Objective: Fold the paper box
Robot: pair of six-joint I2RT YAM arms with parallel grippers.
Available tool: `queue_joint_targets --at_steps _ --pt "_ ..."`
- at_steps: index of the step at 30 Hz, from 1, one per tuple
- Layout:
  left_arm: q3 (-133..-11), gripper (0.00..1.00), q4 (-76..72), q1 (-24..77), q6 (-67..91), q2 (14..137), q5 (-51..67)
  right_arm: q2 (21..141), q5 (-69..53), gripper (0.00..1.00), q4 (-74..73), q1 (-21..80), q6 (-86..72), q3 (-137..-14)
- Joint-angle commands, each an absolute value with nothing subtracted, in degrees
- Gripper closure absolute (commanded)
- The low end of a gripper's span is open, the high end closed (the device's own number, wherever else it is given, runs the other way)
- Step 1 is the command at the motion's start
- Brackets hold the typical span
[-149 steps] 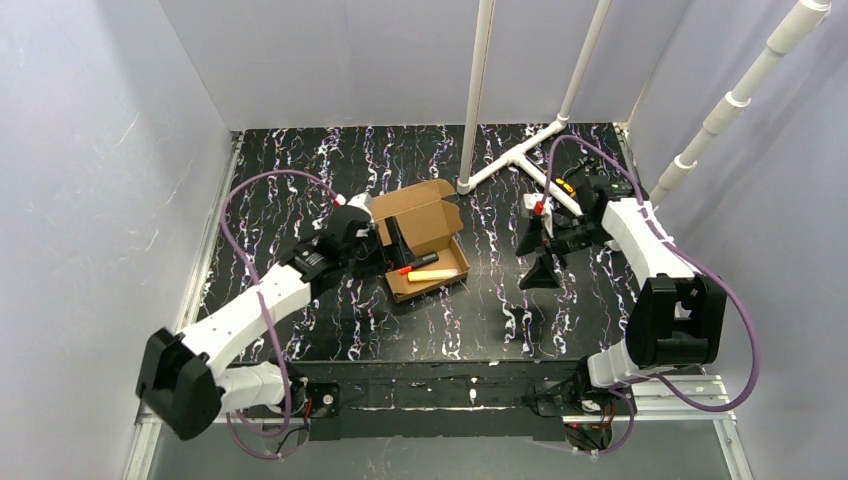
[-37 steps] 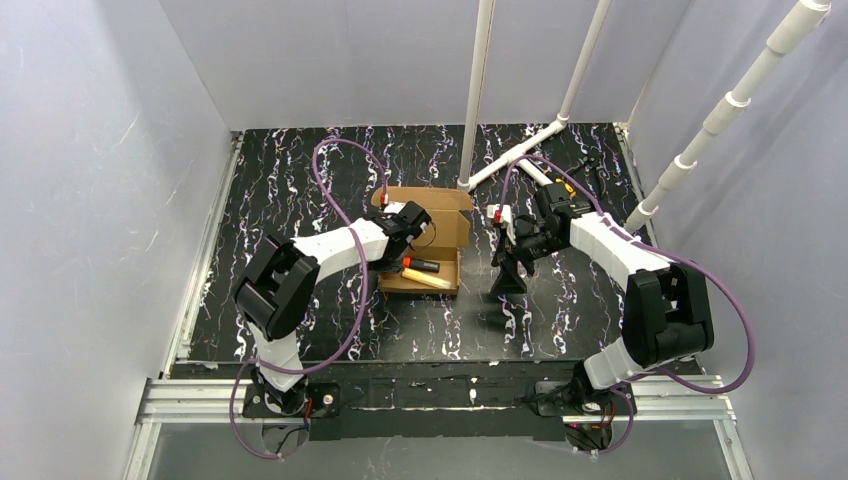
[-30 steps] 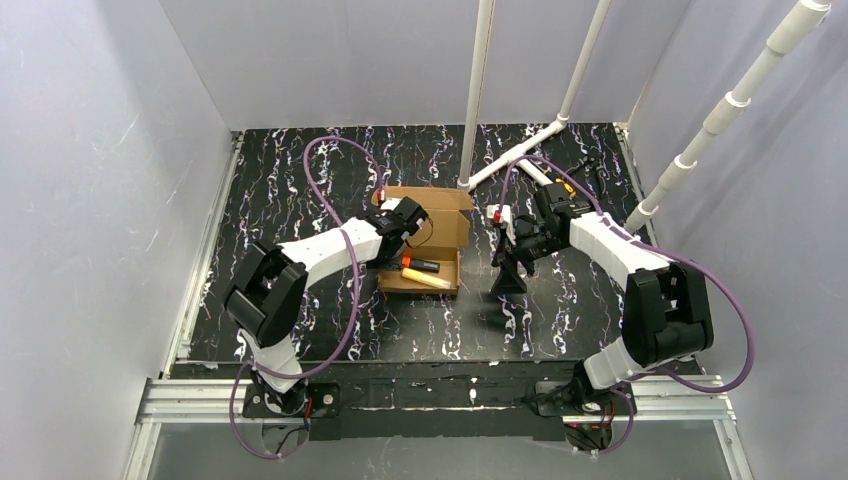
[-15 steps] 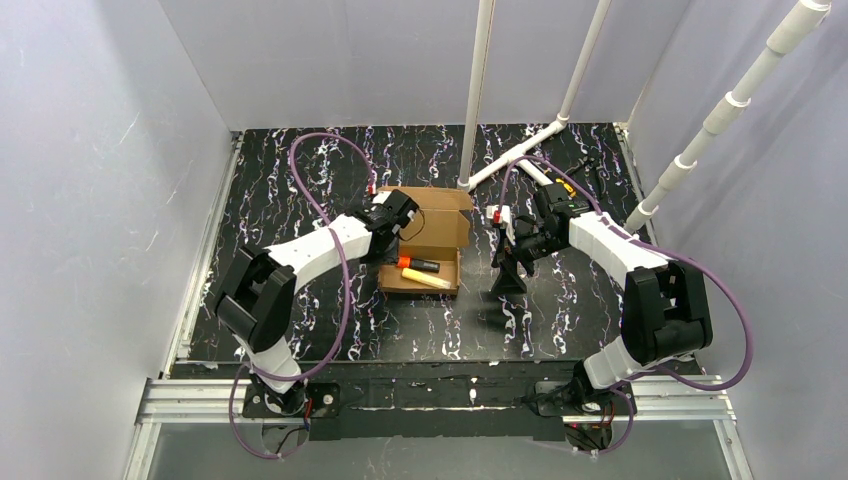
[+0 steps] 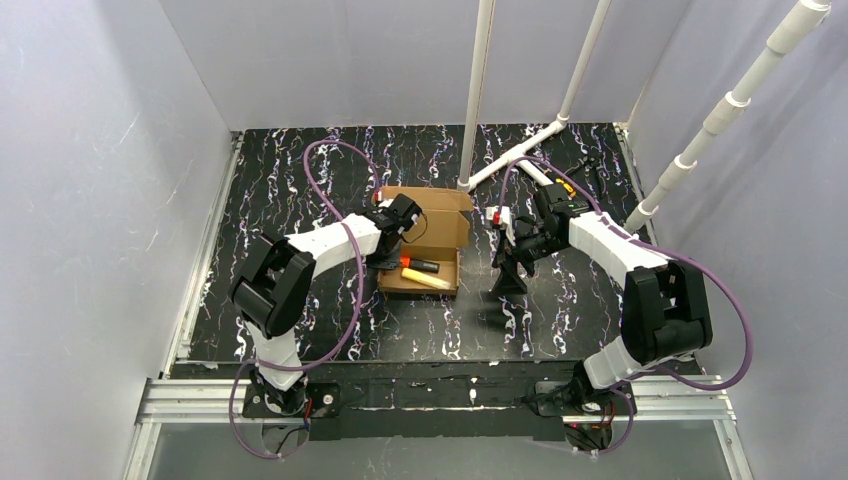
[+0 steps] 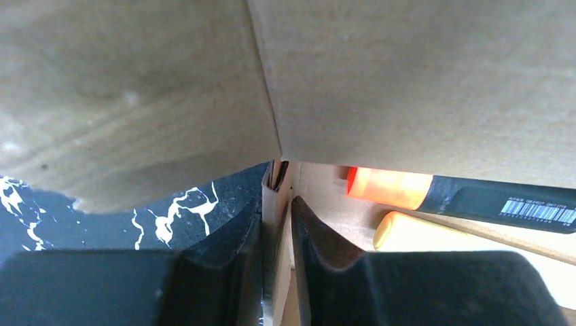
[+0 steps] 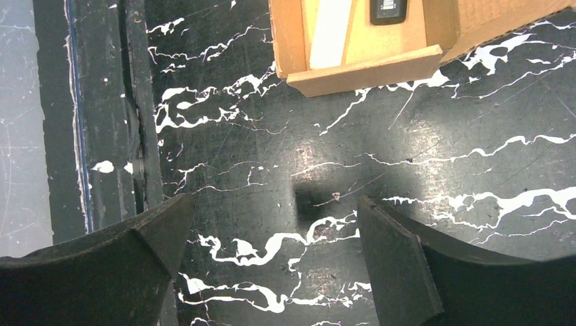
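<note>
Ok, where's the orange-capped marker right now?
In the top view, the orange-capped marker lies inside the open paper box mid-table, just beyond the yellow marker, its orange cap toward the left gripper.

We saw black desk (image 5: 300,200), veined white. Orange-capped marker (image 5: 420,264) lay with black barrel, barcode label on it. Yellow marker (image 5: 432,279) lay just beside it, on near side. White pipes (image 5: 478,90) rose from far edge. We noted grey walls (image 5: 100,150) around.

I see my left gripper (image 5: 388,261) at the nine o'clock wall of the paper box (image 5: 446,228); my right gripper (image 5: 505,277) stands apart at three o'clock.
</note>
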State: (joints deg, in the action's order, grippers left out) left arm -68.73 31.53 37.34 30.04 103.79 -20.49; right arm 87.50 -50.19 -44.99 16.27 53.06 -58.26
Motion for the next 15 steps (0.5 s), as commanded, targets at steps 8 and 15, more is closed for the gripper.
queue_joint_targets --at_steps 8,15 --pt "-65.56 0.38 32.10 37.18 30.33 88.62 -17.66 85.62 -46.93 0.02 -53.54 16.59 64.40 -59.44" --pt "-54.24 0.02 25.73 34.45 29.74 71.53 -5.60 81.85 -41.44 0.01 -61.33 16.45 68.22 -62.81"
